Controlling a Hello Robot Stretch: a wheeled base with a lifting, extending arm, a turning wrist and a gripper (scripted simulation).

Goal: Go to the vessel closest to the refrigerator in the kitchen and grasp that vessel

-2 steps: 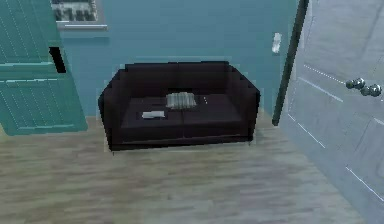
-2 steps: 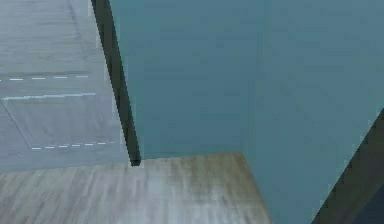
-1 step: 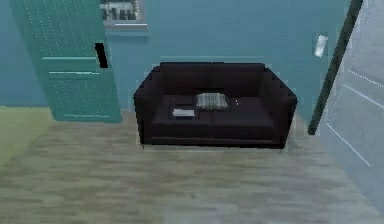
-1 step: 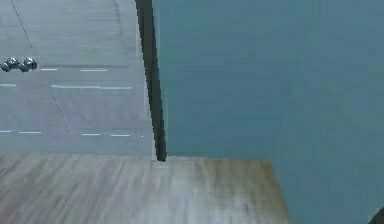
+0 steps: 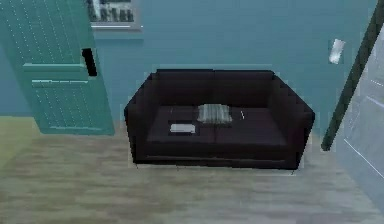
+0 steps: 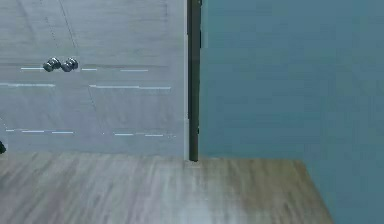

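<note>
1. Whether the gripper holds anything, or how it stands, cannot be told here.
2. Where the vessel is cannot be told either.
3. In the arm side view, a wooden floor (image 6: 150, 190) lies near, running out to a pale panelled door (image 6: 90, 100) on the left, which bears two round metal knobs (image 6: 60, 65) side by side.
4. Just right of that door stands a dark upright frame edge (image 6: 194, 80), and right of it a plain teal wall (image 6: 290, 80).
5. In the forward view, a dark sofa (image 5: 215, 140) stands against the far wall, near the middle.
6. On its seat lie a grey striped cushion (image 5: 215, 113) and, just left of it and nearer, a small flat pale object (image 5: 182, 128).
7. Left of the sofa is a teal door (image 5: 60, 80) with a dark handle (image 5: 89, 63).
8. A framed window is set high on the wall, right of that door.
9. At the right, a light switch (image 5: 337, 50) sits on the wall beside a dark door frame (image 5: 352, 85).
</note>
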